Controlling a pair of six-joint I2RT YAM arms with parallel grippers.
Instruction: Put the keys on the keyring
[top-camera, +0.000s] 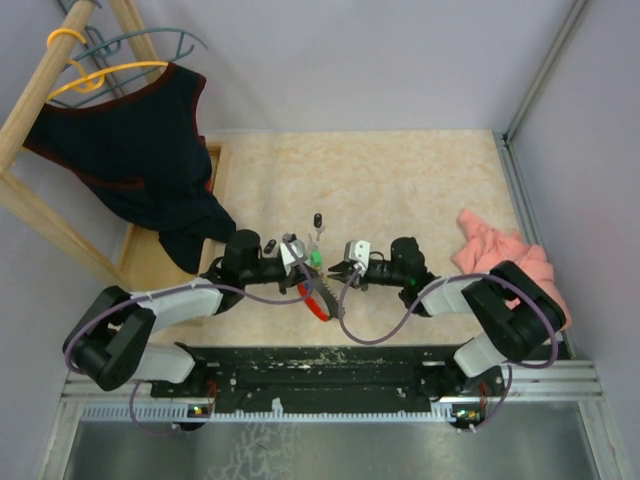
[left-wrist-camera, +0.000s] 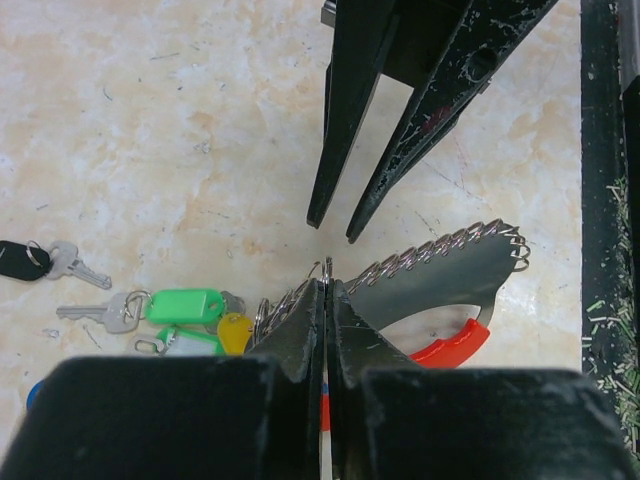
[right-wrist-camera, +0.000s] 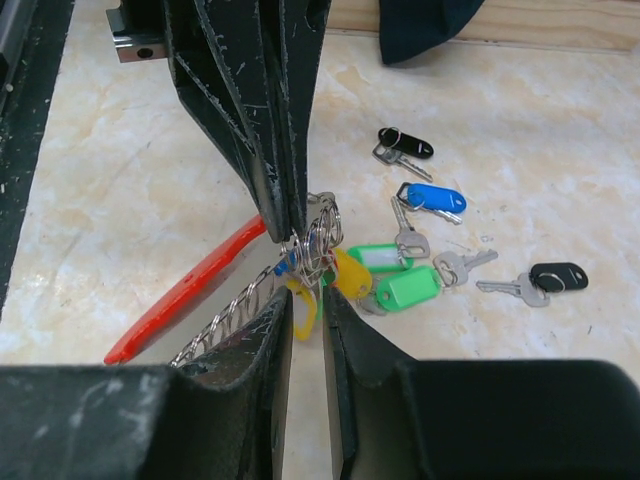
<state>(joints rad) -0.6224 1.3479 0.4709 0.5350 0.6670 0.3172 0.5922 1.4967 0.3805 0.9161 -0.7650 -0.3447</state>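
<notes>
The keyring (right-wrist-camera: 190, 290) is found at the near middle of the counter (top-camera: 400, 180), with the keys (right-wrist-camera: 405, 288) scattered just behind it; a cloth (top-camera: 500, 255) is left at the right.

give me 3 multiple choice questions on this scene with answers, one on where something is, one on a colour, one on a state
1. Where does the pink cloth lie?
A) beside the right arm
B) on a hanger
C) under the dark garment

2. What colour is the curved band of the keyring?
A) blue
B) red
C) yellow

3. How is the left gripper?
A) wide open, holding nothing
B) shut on a black key
C) shut on the keyring

Answers:
1 A, the top view shows it right next to that arm.
2 B, both wrist views show the band as red.
3 C, its jaws are pressed together on one of the keyring's wire loops.
</notes>
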